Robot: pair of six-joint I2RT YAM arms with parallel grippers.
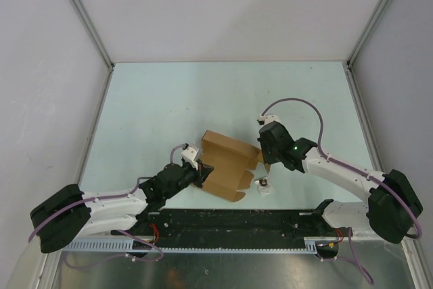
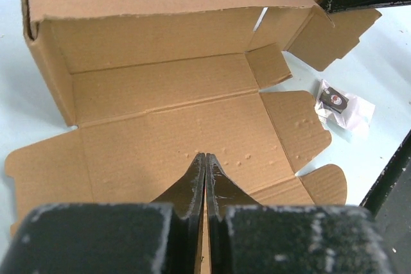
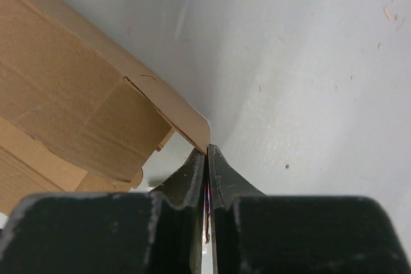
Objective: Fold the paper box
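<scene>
Left gripper (image 2: 205, 157): black fingers (image 2: 190, 187) pressing together, tips resting over the near panel of the paper box (image 2: 167, 126). A thin brown strip is showing in the seam between them, but they are shut on nothing, above the sheet; its near edge is hidden under the gripper.

Right gripper (image 3: 207, 151): fingers (image 3: 226, 174) closing tight on the corner of a raised brown flap at the box's right end.

Paper box, overhead view (image 1: 226, 164): lying on the pale table (image 1: 169, 99) between the two grippers, near the arms' bases. It is standing partly folded, with the far long wall upright and its top strip turning inward, the left end wall raised, and the base panel and near flaps lying flat.

Small white packet (image 2: 340, 104) with a dark square inside: lying on the table just beside the box's right-hand flaps, apart from both grippers.
</scene>
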